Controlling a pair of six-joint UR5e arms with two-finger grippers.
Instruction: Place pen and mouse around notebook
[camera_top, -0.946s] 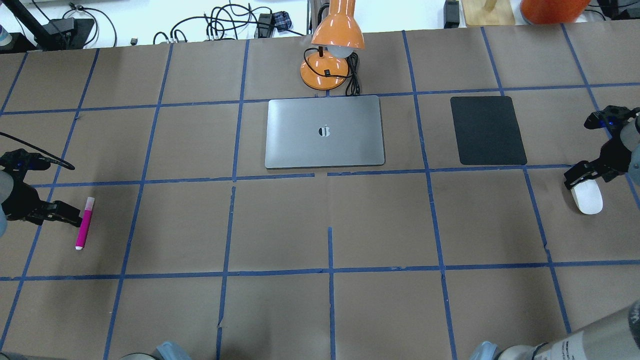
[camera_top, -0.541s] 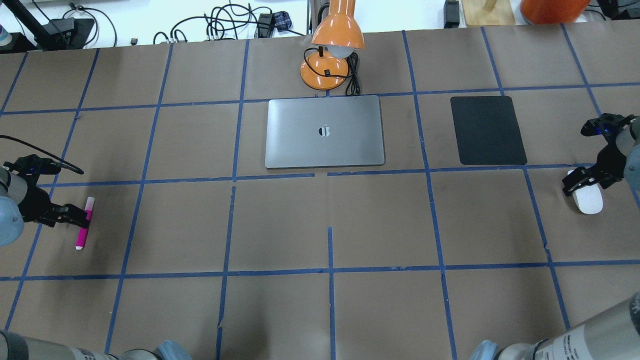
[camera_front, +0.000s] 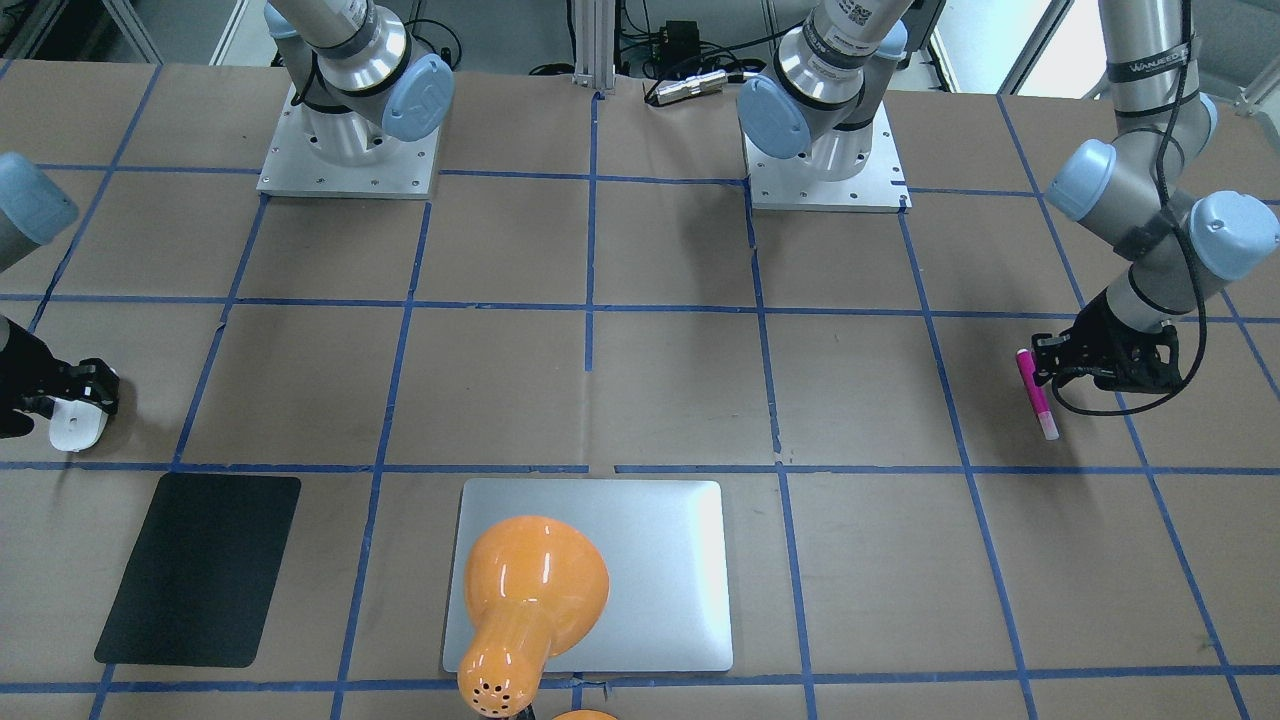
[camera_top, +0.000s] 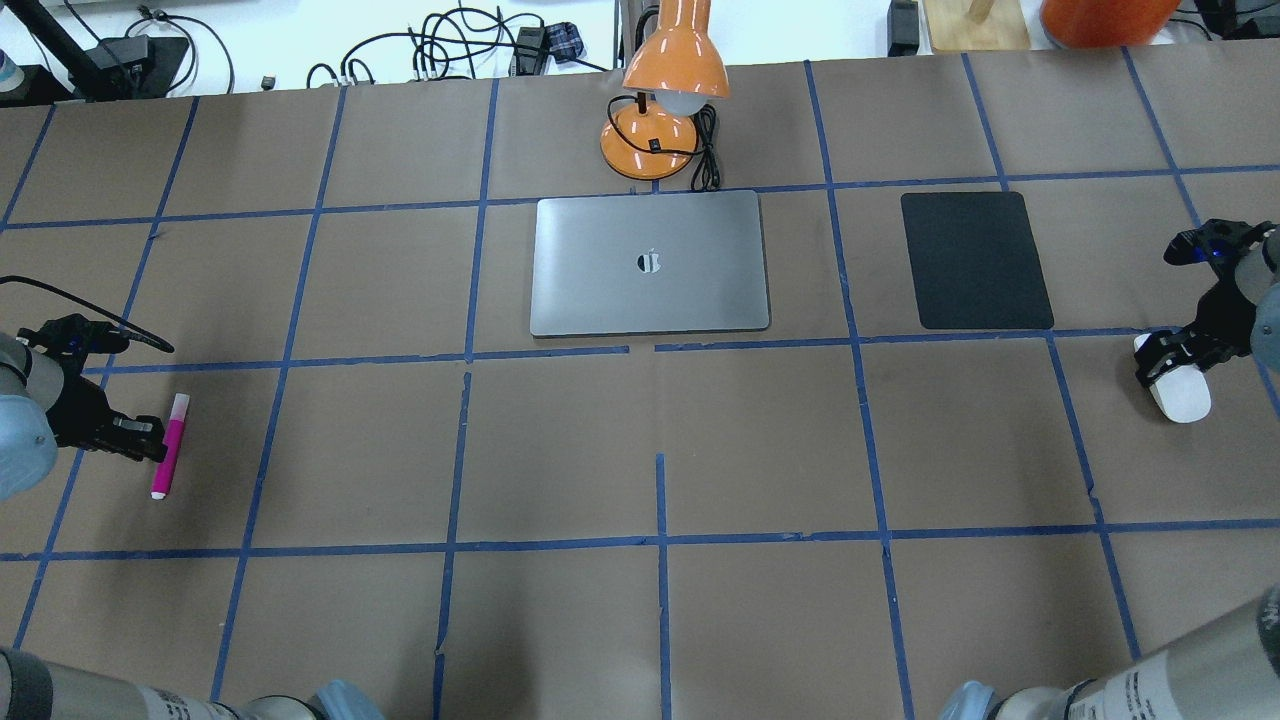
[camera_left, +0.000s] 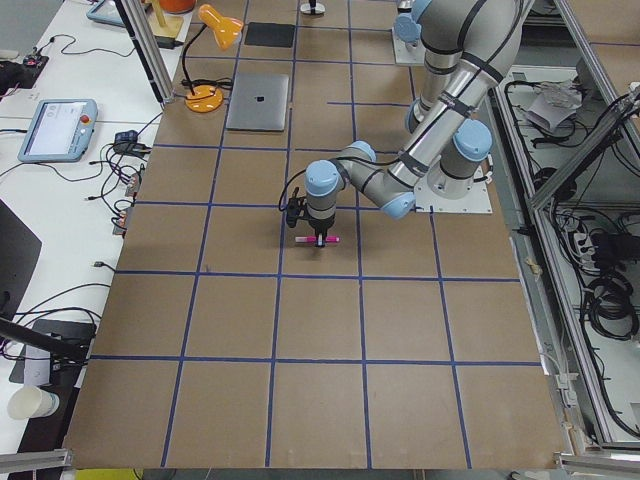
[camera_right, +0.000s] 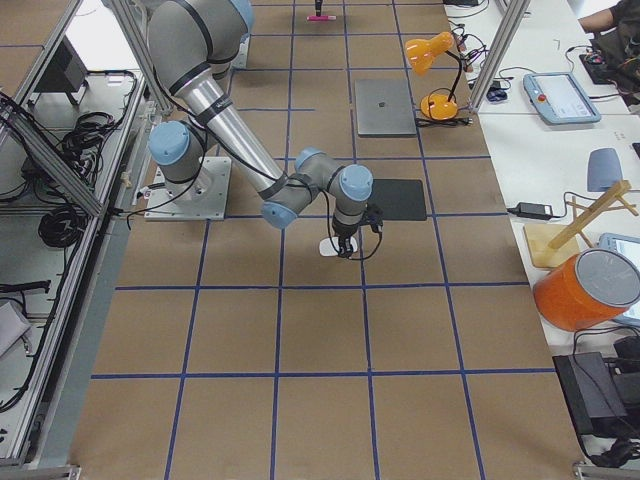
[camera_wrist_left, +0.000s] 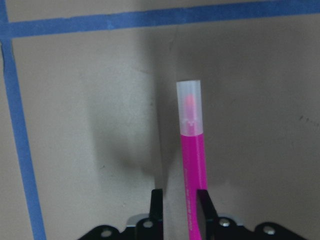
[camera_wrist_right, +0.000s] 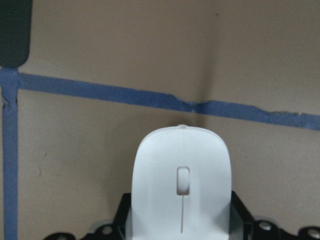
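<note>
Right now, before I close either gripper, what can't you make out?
Right wrist view: the mouse covers the fingertips of the right gripper, so contact is unreadable.
Left wrist view: the bottom edge cuts off the uncapped end of the pen, between the fingers of the left gripper.
Front-facing view: the orange lamp shade hides part of the notebook.
Side views: both grippers too small to judge.
</note>
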